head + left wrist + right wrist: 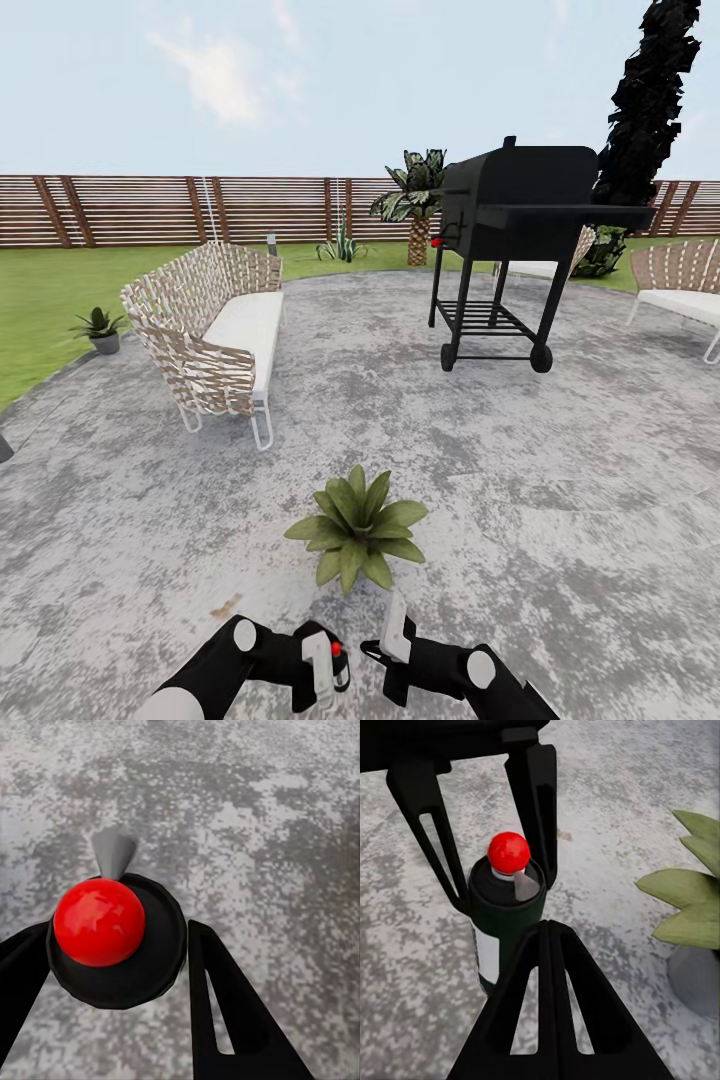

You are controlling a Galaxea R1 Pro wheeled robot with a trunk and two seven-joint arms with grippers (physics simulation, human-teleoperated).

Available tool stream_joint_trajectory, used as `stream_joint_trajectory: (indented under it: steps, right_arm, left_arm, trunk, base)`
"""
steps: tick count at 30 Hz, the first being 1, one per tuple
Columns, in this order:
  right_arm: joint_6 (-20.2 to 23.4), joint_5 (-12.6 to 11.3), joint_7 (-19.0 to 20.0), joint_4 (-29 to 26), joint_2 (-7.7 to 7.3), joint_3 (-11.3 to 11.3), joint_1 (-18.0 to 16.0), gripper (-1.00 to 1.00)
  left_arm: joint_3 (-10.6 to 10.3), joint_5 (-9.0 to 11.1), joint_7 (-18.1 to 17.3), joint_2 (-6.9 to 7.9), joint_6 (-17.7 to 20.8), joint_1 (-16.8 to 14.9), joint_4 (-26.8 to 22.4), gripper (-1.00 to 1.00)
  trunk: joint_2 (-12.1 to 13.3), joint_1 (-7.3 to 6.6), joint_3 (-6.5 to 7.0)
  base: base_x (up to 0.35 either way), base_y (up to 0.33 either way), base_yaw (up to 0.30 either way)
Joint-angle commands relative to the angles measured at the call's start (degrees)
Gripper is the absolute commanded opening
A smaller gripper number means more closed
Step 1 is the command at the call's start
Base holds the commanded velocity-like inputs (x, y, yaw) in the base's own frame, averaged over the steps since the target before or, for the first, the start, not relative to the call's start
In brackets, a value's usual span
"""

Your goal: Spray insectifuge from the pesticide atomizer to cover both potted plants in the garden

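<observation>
While we looked out from the head camera, the round stone patio spread before us, with the lawn and the slatted wooden fence behind it. One potted plant stood on the stone just ahead of our arms. The second potted plant sat well apart, at the patio's left edge near the grass. A woven sofa stood between them toward the left, a black grill on wheels stood farther back on the right, and a palm rose by the fence. At the bottom of the view our left gripper held the spray bottle, its red top just visible, and our right gripper hovered just beside it.

From the left wrist camera, we saw the spray bottle from above, its red ball top over a dark round body and a grey nozzle. The black fingers of the left gripper pinched it from both sides over the grey stone.

From the right wrist camera, the spray bottle stood upright, dark green with a pale label, clamped by the left gripper. The right gripper showed its fingers pressed together with nothing between them, close to the bottle. The near potted plant showed leaves and a grey pot at the edge.
</observation>
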Motion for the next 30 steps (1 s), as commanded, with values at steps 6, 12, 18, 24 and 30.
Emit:
stream_joint_trajectory:
  steps: [6, 12, 18, 24, 30]
  right_arm:
    - [-0.3, 0.5, 0.0, -0.1, 0.59, 0.0, 0.0, -1.00]
    - [-0.3, 0.6, 0.0, -0.1, 0.63, -0.1, 0.0, -1.00]
    - [-0.3, 0.6, 0.0, 0.0, 0.63, -0.1, 0.0, -1.00]
    - [-0.3, 0.6, 0.0, 0.0, 0.63, -0.1, 0.0, -1.00]
    - [-0.3, 0.6, 0.0, 0.0, 0.63, -0.1, 0.0, -1.00]
  left_arm:
    - [0.5, -0.2, 0.7, -0.13, -0.2, 0.0, -0.1, -1.00]
    - [0.5, 0.0, 0.7, -0.03, -0.7, 0.0, 0.0, -1.00]
    - [0.5, 0.1, 0.2, -0.05, -1.2, 0.0, 0.5, -1.00]
    - [0.5, -0.1, 0.1, -0.10, -1.4, 0.0, 1.4, -1.00]
    - [0.5, -0.1, 0.1, -0.40, -1.5, -0.1, 1.4, -1.00]
  trunk:
    - [0.0, -0.01, -0.05]
    - [0.0, -0.01, -0.05]
    - [0.0, -0.01, -0.05]
    - [0.0, -0.01, -0.05]
    - [0.0, -0.01, -0.05]
  base:
    - [0.000, 0.000, 0.000]
    - [0.000, 0.000, 0.000]
    - [0.000, 0.000, 0.000]
    - [0.000, 0.000, 0.000]
    - [0.000, 0.000, 0.000]
